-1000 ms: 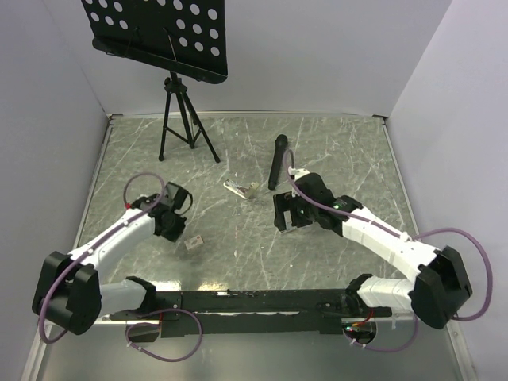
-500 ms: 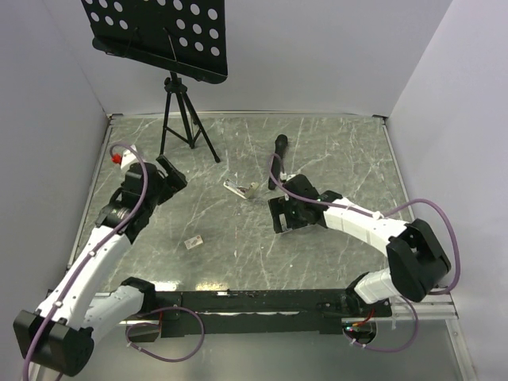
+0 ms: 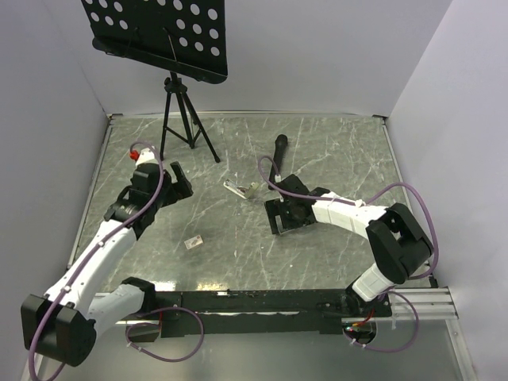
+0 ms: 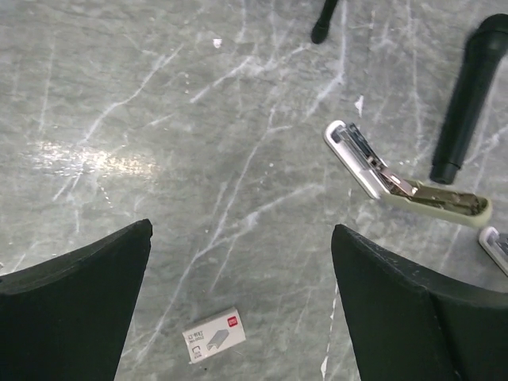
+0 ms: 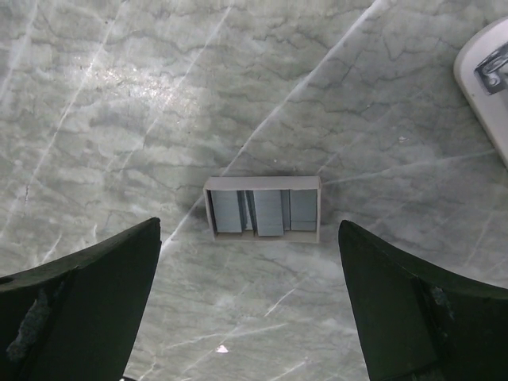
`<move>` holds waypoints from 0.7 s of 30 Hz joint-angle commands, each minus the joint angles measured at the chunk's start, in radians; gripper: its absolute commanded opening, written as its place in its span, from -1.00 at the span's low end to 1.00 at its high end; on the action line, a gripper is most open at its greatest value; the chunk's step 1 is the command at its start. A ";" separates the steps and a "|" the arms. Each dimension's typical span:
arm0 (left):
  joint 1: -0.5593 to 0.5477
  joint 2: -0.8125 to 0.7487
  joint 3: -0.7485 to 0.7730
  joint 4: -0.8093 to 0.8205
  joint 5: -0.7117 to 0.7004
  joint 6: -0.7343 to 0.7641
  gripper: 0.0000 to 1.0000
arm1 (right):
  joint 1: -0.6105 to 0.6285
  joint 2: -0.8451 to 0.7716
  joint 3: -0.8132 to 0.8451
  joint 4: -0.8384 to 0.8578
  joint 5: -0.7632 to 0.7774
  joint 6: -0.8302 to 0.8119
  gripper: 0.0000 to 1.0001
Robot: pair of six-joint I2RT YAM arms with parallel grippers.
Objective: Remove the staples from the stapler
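Nearest the arm bases, a small white cardboard box (image 4: 214, 334) with a red mark on its label lies flat on the grey marbled tabletop (image 3: 341, 143), apart from everything else. Beyond it and slightly to the left hangs the left gripper (image 4: 242, 230), raised above the table. Its black jaws are spread as wide as they go and there is nothing between them.

On the other side, the right gripper (image 5: 248, 225) hovers over a shallow white open tray (image 5: 262, 182). Its jaws are also fully spread and grip nothing. The tray rests on the table below the gap between the fingers, untouched. Inside it, blocks of grey metal staples (image 5: 230, 210) lie side by side.

Just beyond the tray, between the two grippers, the white-and-beige hinged stapler (image 4: 397, 181) lies on the table. It is swung open, white base and beige arm spread apart with bare metal showing inside. Neither gripper touches it. Whether any staples sit in its channel cannot be told.

Farther back, a black cylindrical microphone (image 3: 278, 155) lies on the table, near the stapler but apart from it. At the far left stands a black tripod (image 3: 184, 119) carrying a black perforated music desk (image 3: 159, 32).
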State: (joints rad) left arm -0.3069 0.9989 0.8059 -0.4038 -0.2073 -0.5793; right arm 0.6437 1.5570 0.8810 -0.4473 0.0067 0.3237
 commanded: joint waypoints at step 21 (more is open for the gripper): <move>0.011 0.378 0.065 -0.066 0.198 -0.019 -0.43 | 0.002 0.009 0.010 0.065 -0.047 -0.011 0.99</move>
State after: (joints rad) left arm -0.3016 1.3159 0.8177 -0.4370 -0.0353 -0.6216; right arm 0.6437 1.5585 0.8810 -0.4232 -0.0280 0.3225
